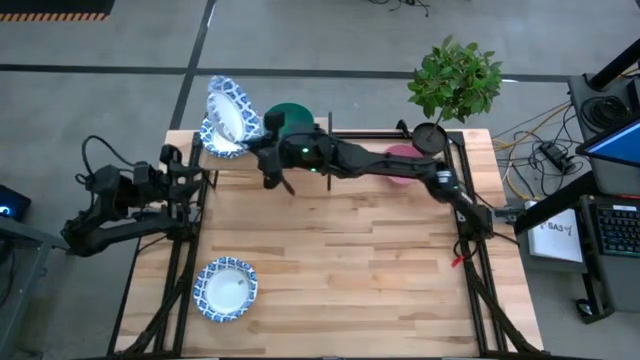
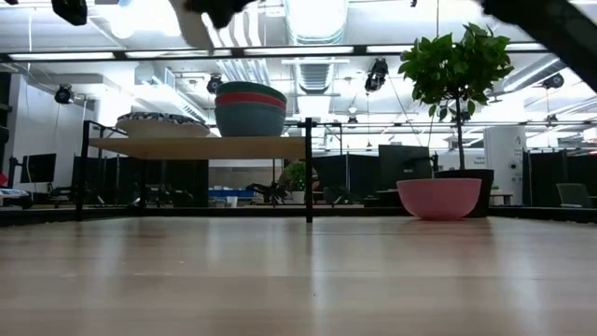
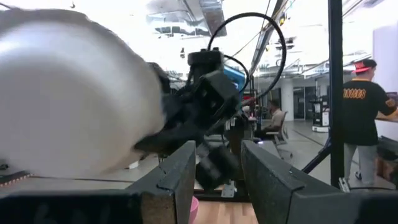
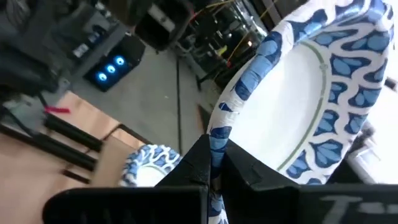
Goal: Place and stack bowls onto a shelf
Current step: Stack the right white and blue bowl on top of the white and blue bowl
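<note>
My right gripper (image 1: pixel 258 148) (image 4: pixel 214 171) reaches over the shelf (image 2: pixel 201 147) at the far left and is shut on a white bowl with a blue patterned rim (image 1: pixel 232 108) (image 4: pixel 298 87). That bowl's pale underside (image 3: pixel 68 93) fills the upper left of the left wrist view. Below it, another blue-rimmed bowl (image 1: pixel 215 142) (image 2: pixel 163 124) sits on the shelf board. Beside it stands a stack of plain bowls (image 2: pixel 250 107), green on top (image 1: pixel 290 118). A pink bowl (image 2: pixel 438 198) stands on the table, and a further blue-rimmed bowl (image 1: pixel 225 288) lies near the front left. My left gripper (image 1: pixel 195 178) (image 3: pixel 214 180) waits open at the left edge. My right gripper pinches the held bowl's blue rim (image 4: pixel 219 127), one finger inside the bowl and one outside. The fingers come level from the table's right side. The bowl is lifted clear and tipped up on edge above the shelf's left end.
A potted plant (image 1: pixel 455 80) in a black pot (image 1: pixel 430 135) stands at the far right corner, behind the pink bowl. Black frame rails (image 1: pixel 185 260) run along the table's sides. A person (image 3: pixel 364 112) stands in the room beyond. Bare wood (image 1: pixel 350 260) spans the table's middle and right.
</note>
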Motion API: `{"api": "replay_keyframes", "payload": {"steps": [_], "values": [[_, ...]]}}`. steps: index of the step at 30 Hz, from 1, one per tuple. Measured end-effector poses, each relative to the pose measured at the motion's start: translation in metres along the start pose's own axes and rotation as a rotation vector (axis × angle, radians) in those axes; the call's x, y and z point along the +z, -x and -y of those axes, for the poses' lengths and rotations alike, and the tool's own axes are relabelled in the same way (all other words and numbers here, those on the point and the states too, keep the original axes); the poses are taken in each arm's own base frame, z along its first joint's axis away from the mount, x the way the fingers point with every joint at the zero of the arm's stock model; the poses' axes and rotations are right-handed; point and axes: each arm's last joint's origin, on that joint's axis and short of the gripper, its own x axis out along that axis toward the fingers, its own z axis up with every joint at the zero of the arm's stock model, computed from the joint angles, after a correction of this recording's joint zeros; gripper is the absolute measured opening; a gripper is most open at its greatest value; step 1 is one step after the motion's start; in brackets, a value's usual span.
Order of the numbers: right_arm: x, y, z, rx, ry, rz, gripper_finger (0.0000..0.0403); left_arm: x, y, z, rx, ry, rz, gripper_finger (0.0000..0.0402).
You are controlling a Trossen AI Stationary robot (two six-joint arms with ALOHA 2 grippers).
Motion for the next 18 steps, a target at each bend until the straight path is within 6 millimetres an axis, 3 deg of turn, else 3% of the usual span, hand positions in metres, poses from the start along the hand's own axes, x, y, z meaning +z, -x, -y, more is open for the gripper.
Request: {"api": "replay_keyframes", "payload": {"steps": [8,18], "values": [[-0.044,-0.050,-0.037,-0.118,0.234,-0.044,0.0009,0.002,0.003,0.001,-0.021,-0.005,0.020,0.0113],[-0.072,-0.071,-0.065,-0.107,0.344,-0.105,0.0009,0.002,0.004,0.002,-0.042,-0.005,0.026,0.0113]]}}
